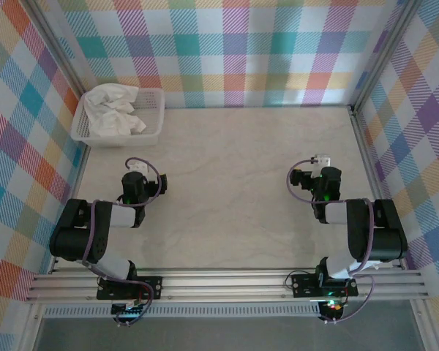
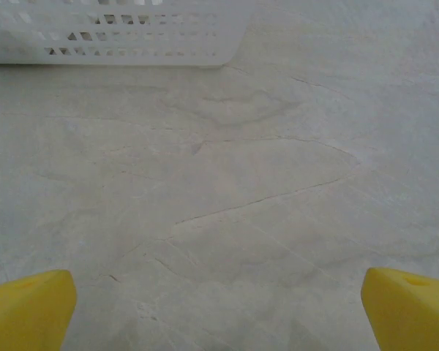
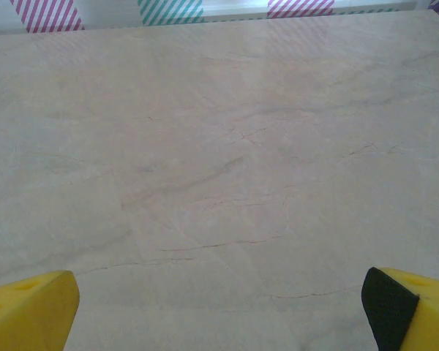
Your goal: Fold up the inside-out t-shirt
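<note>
As the scene is viewed from above, the inside-out t-shirt (image 1: 111, 110) is found at about ten o'clock from the centre of the table (image 1: 234, 183), in the far left corner. It is crumpled into a white heap inside the white mesh basket (image 1: 152, 130), and part of the cloth is raised above the rim. No print can be made out on it. The basket is placed close to the checked wall (image 1: 234, 51), by which the table is closed on three sides.

The left gripper (image 2: 219, 311) is held over bare table at about nine o'clock from the centre. The basket is seen at about eleven o'clock from it, near but apart. In the left wrist view its yellow fingers (image 2: 29, 311) are seen at the two lower corners, far from each other, so the jaws are spread wide and nothing is held between them. Marbled table surface is seen in the gap, and the lower wall of the basket at eleven o'clock.

The right gripper (image 3: 219, 311) is held at about three o'clock from the centre, well apart from the basket and the t-shirt. In the right wrist view its fingertips (image 3: 29, 311) are also spread wide and nothing is gripped. A black pad (image 3: 386, 311) is seen on the inner face of the finger at five o'clock.

At six o'clock the bases of both arms are carried by the aluminium rail (image 1: 227, 285).
</note>
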